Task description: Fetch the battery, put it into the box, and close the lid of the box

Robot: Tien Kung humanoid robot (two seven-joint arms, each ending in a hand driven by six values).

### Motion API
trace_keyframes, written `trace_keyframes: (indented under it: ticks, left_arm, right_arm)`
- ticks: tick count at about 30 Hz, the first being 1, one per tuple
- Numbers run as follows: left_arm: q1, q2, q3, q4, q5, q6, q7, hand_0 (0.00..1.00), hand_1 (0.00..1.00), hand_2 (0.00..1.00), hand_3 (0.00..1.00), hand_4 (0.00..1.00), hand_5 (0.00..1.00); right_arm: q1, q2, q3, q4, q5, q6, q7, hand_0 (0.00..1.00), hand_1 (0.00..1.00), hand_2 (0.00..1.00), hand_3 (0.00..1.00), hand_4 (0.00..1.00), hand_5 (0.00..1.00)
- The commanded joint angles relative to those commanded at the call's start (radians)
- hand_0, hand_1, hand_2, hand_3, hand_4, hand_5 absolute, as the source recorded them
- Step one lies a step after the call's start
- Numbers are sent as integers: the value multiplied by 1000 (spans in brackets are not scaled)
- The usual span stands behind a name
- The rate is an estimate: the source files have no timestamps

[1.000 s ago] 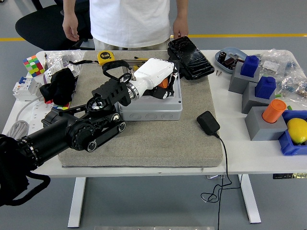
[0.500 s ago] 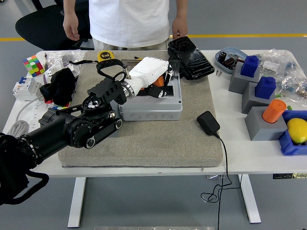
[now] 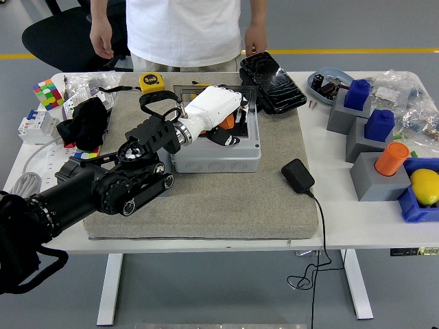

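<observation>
A light grey box [image 3: 216, 156] stands on the grey mat [image 3: 219, 202], and its see-through tinted lid [image 3: 271, 81] stands open at its back. My left hand [image 3: 226, 127], white with dark fingers, hovers over the box's open top. Its fingers are curled around a small orange object, the battery [image 3: 228, 122], which shows only partly between them. The inside of the box is mostly hidden by the hand. The right arm is out of view.
A person stands at the far edge, with both hands [image 3: 256, 41] hanging idle. A yellow tape measure [image 3: 152, 81] lies behind the box and a black adapter [image 3: 298, 175] with its cable to the right. Grey blocks [image 3: 378, 175] and a blue bin [image 3: 418, 205] crowd the right side, and a cube [image 3: 46, 92] and a black bundle [image 3: 86, 123] the left.
My left hand has drawn slightly left and back over the box, still curled around the orange battery. The lid and the person have not moved.
</observation>
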State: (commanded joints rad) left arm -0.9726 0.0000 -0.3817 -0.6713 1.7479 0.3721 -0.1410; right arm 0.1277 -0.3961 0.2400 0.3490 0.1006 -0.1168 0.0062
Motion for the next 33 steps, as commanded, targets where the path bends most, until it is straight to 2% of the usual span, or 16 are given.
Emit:
trace_keyframes:
  ticks: [12, 23, 24, 29, 30, 33]
  left_arm:
    - [2, 0, -5, -8, 9, -2, 4, 260, 374, 414, 463, 998, 41]
    - [19, 0, -39, -59, 26, -3, 5, 260, 383, 416, 464, 998, 53]
    - [19, 0, -39, -61, 27, -1, 3, 271, 390, 419, 452, 998, 79]
    - [17, 0, -38, -48, 47, -19, 18, 271, 390, 419, 452, 998, 79]
    - [17, 0, -38, -46, 47, -21, 19, 710, 827, 910, 863, 998, 234]
    - [16, 0, -39, -41, 53, -29, 27, 710, 827, 910, 863, 998, 234]
  right_arm:
    - [-1, 1, 4, 0, -1, 0, 0, 575, 625, 654, 549, 942, 490]
    - [-3, 1, 6, 0, -2, 1, 1, 575, 625, 654, 549, 942, 490]
    - [-3, 1, 5, 0, -2, 1, 1, 575, 626, 654, 549, 942, 490]
    - [-2, 2, 7, 1, -3, 1, 1, 575, 626, 654, 549, 942, 490]
    - [-1, 2, 7, 1, -3, 1, 1, 576, 626, 654, 549, 942, 490]
    - [-1, 1, 7, 1, -3, 1, 1, 576, 626, 654, 549, 942, 490]
